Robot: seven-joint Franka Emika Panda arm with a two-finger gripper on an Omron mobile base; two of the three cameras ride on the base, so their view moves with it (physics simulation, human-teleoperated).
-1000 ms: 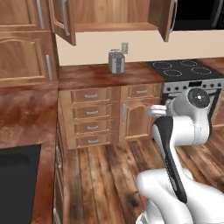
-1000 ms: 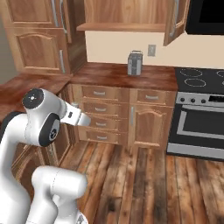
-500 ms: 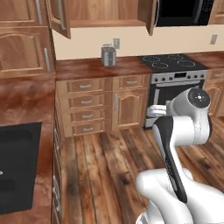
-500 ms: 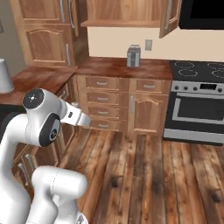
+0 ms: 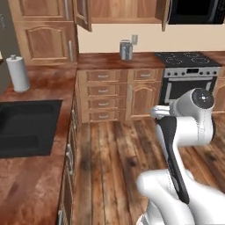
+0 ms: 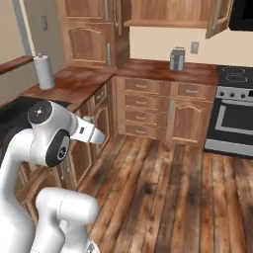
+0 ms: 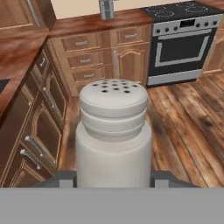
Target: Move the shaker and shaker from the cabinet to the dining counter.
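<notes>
In the hand view a light-grey shaker (image 7: 113,131) with a holed, rounded cap stands upright between my fingertips, and my gripper (image 7: 113,177) is shut on it. My arm is folded close to the base, with the hand (image 5: 160,112) held above the wooden floor; it also appears at the left (image 6: 91,132) in the right base view. The cabinet (image 5: 125,11) hangs far ahead with its doors swung open (image 6: 163,12). The other shaker and the dining counter are out of view.
A grey toaster stands on the far worktop (image 6: 168,70) beside the stove (image 5: 189,59). On my left are a paper towel roll (image 5: 18,72) and a dark sink (image 5: 26,125). Wooden floor (image 6: 163,188) lies open ahead.
The whole scene has shifted: the base has backed away from the cabinet, bringing the sink and paper towel roll into view. The shaker stays in my grip.
</notes>
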